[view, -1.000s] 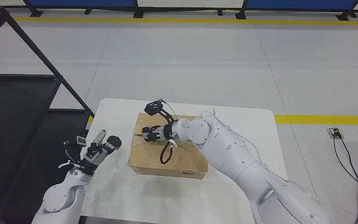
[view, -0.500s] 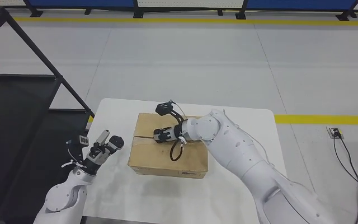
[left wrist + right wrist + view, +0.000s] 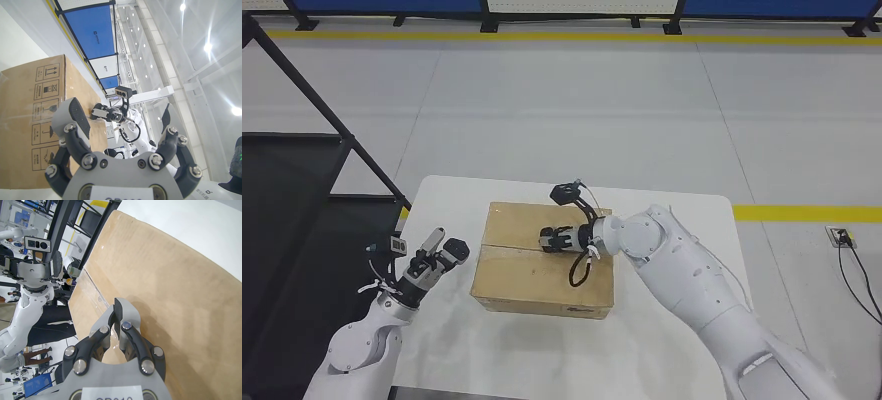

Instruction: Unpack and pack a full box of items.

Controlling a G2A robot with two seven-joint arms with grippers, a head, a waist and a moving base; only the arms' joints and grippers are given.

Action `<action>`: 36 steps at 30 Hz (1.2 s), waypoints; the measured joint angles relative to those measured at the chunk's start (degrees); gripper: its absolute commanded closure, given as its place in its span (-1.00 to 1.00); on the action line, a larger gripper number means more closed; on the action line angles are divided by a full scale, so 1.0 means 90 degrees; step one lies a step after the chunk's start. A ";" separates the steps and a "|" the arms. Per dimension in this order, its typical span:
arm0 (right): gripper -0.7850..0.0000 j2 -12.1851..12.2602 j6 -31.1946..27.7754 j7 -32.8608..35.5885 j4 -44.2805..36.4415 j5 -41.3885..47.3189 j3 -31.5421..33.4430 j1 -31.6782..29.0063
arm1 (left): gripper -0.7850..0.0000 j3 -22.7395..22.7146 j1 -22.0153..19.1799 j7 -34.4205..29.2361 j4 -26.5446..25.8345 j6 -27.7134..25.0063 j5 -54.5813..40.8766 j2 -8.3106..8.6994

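I am holding my right gripper [image 3: 550, 238] [image 3: 116, 308] with its fingers pressed flat together and nothing between them. Its tips are lying low on the top of the cardboard box [image 3: 532, 275] [image 3: 160, 275], right at the taped seam [image 3: 94, 289] near the middle of the lid. I am holding my left gripper [image 3: 437, 245] [image 3: 121, 108] spread wide and gripping nothing, just left of the box's left end [image 3: 28, 91] and apart from it. The box is sitting in the middle of the white table [image 3: 672, 215], flaps shut and top face up, so its contents are hidden. Its long axis, and the seam along it, are running left to right.
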 measured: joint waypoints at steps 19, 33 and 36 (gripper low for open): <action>1.00 0.0881 0.1470 0.0804 -0.2627 -0.0733 0.1672 -0.1632 | -1.00 0.0072 -0.0077 0.0010 0.0020 0.0026 0.0056 -0.0002; 1.00 0.1030 0.1945 0.0902 -0.2811 -0.0842 0.2000 -0.1841 | -1.00 0.0093 -0.0101 0.0037 0.0014 0.0057 0.0109 0.0002; 1.00 0.1062 0.2069 0.0981 -0.2854 -0.0825 0.2073 -0.1881 | -1.00 0.0111 -0.0128 0.0033 0.0026 0.0060 0.0109 0.0000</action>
